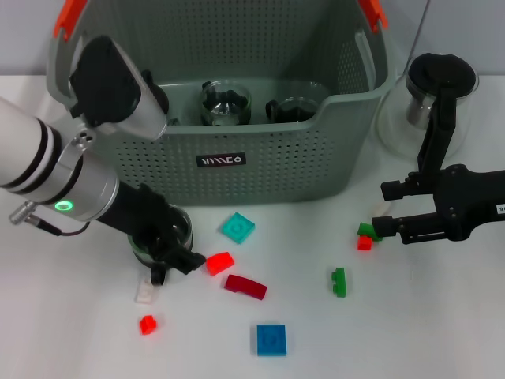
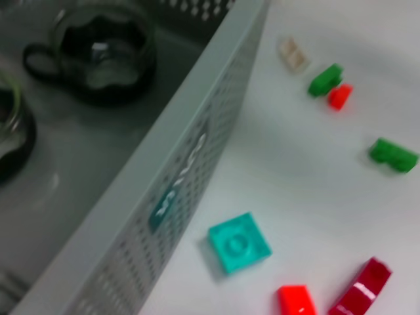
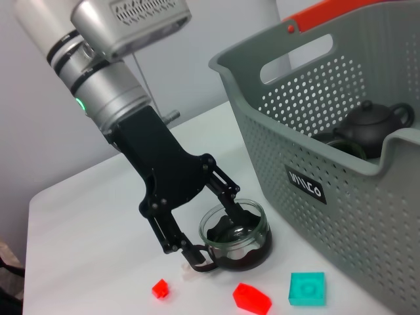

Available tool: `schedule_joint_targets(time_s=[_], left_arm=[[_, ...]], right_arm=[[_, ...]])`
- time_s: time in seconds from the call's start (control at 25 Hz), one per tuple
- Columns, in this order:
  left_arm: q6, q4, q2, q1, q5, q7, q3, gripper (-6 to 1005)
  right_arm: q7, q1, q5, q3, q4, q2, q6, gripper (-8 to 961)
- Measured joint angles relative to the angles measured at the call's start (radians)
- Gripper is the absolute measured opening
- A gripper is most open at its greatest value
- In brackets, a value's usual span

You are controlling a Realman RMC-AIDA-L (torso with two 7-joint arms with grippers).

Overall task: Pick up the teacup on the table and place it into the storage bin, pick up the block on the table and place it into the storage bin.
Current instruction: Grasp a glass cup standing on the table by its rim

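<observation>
Teacup (image 3: 235,233) of clear glass stands on the white table (image 1: 410,332) before the storage bin (image 1: 260,158), the left tool (image 1: 164,254) spread wide with fingers straddling its rim, ten scattered blocks around, the right tool (image 1: 388,212) parked slightly apart, and two cups in the bin.

left arm (image 1: 47,170): white and silver cylinder segments, black bands, glowing green ring light, thin cable at wrist | left wrist housing (image 3: 131,20): grey-white, vented grille | left tool (image 3: 207,239): matte black, linked bars, visible pivot screws | right arm (image 1: 465,205): all black, boxy, small white label | right tool (image 1: 388,212): black
</observation>
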Motion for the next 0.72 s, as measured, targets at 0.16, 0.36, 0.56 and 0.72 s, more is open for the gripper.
schedule_joint_targets(time_s=[0.16,0.36,0.56,0.72], left_arm=[[-0.032,-0.044,0.000,-0.002,0.023,-0.008,0.011,840],[-0.084,-0.089,0.001,-0.004,0.039,-0.021,0.052,837],[-0.124,-0.118,0.001,-0.009,0.072,-0.052,0.110,835],[-0.135,-0.131,0.001,-0.016,0.079,-0.067,0.142,833]], right_arm=[[-0.002,-0.001,0.000,0.000,0.000,0.001,0.005,791],[-0.005,-0.002,0.000,0.000,0.000,0.002,0.007,790],[-0.005,-0.002,0.000,0.000,0.000,0.002,0.008,790],[-0.007,-0.003,0.000,0.000,0.000,0.002,0.008,790]])
